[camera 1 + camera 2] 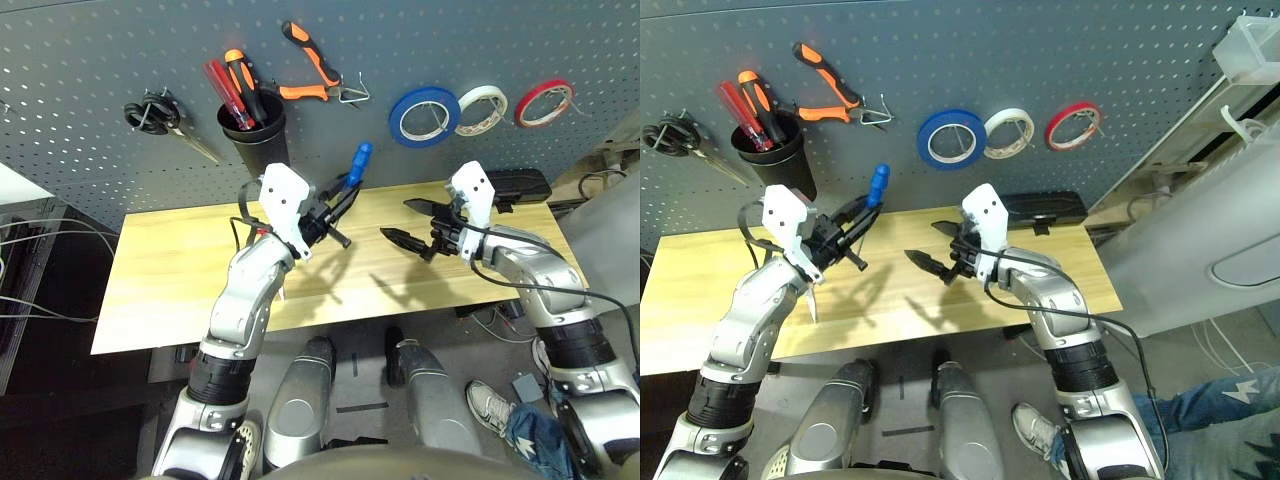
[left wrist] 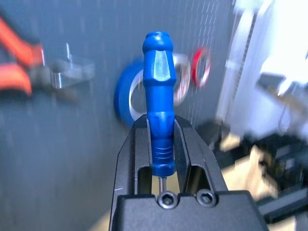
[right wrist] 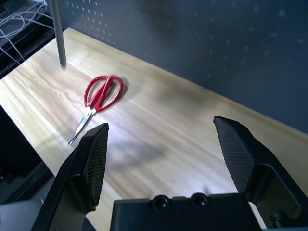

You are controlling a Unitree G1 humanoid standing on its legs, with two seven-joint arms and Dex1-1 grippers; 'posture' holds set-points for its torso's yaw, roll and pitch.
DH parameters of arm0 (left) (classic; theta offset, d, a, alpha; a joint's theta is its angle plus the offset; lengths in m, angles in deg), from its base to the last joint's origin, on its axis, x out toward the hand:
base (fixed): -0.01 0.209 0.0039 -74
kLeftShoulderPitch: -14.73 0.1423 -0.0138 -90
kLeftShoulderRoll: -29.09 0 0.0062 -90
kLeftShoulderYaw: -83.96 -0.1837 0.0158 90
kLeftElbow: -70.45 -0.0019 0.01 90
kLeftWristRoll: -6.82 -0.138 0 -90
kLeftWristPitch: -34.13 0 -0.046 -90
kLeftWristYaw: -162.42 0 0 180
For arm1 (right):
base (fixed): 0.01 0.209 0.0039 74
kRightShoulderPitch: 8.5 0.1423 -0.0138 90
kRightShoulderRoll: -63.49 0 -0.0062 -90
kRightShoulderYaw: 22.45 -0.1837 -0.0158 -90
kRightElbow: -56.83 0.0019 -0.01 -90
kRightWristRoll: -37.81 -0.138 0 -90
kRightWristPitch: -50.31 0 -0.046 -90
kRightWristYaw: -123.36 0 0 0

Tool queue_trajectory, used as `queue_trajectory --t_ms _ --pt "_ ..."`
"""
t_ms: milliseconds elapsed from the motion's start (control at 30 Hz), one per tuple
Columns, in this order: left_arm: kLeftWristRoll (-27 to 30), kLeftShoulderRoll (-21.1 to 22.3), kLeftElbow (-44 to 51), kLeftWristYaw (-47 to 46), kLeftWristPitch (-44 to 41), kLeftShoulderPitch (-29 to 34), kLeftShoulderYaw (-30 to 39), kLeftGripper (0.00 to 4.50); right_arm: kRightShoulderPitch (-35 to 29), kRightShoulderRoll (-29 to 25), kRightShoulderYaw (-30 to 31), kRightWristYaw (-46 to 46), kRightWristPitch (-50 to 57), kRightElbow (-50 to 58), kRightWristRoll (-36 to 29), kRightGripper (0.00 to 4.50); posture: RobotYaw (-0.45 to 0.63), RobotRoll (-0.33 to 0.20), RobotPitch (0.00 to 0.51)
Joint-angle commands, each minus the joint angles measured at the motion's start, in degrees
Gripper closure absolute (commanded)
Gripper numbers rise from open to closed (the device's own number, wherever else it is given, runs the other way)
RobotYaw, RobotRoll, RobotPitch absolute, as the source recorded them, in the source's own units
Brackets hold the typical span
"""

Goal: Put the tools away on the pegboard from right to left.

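left end effector (image 2: 163,144) clamps screwdriver (image 2: 160,91) handle-up, likely for cup (image 1: 254,128) | right end effector (image 3: 168,154) wide, free | scissors (image 3: 98,98) on counter (image 3: 192,144)

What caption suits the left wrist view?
Left gripper holds the blue-handled screwdriver up before the pegboard.

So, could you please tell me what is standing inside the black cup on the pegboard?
Two tool handles rise out of the black cup: an orange-and-black one and a slim red one. Their lower ends are covered by the cup's wall, so what else lies inside cannot be seen.
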Motion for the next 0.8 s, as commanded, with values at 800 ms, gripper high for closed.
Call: queue_trajectory --t_ms 800 --pt "-7.2 8.3 -9.4 -14.6 12.0 -16.4 12.5 3.97 2.8 4.1 -0.1 0.3 -1.6 3.3 -0.6 0.00 0.17 0.000 0.237"
